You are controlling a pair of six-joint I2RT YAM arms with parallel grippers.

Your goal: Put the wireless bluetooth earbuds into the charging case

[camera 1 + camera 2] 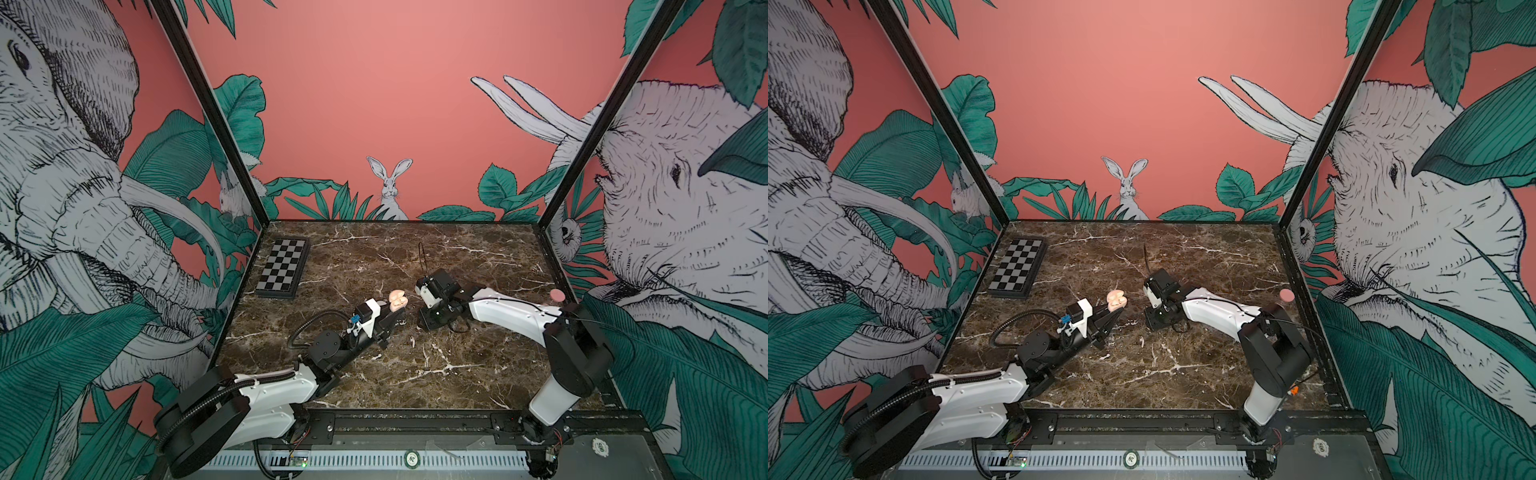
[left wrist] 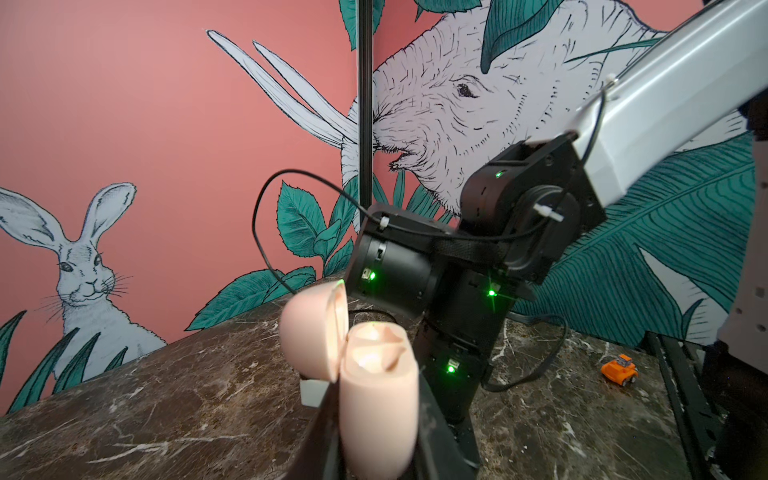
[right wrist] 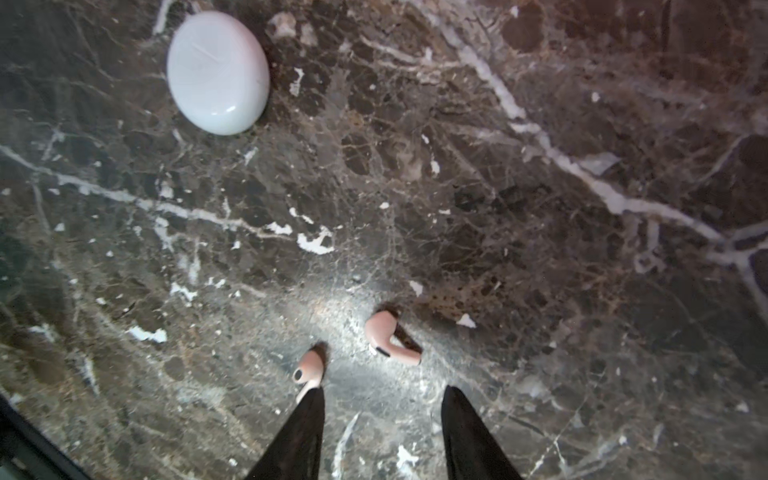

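table (image 1: 457, 374): dark marble with white veins; both arms reach in toward its middle.
chessboard (image 1: 282, 268): lies flat by the far left corner, well apart from both arms.
left gripper (image 1: 390, 315): clamped on the case, holding it off the table and tilted toward the right arm.
right gripper (image 3: 384, 392): points down at the table, jaws apart, nothing between them.
case (image 2: 378, 399): pale pink, lid (image 2: 311, 332) swung open; the earbud slots inside are empty.
white case (image 3: 218, 72): closed oval, flat on the table, well apart from the earbuds; seen in the right wrist view only.
pink disc (image 1: 557, 296): near the right edge of the table, beyond the right arm.
toy car (image 2: 620, 369): orange, on the table near the right edge.
earbuds (image 3: 309, 370): two, pinkish, on the table just ahead of the right fingertips, not in the case. One's stem meets a fingertip; the second earbud (image 3: 388, 338) lies free beside it.
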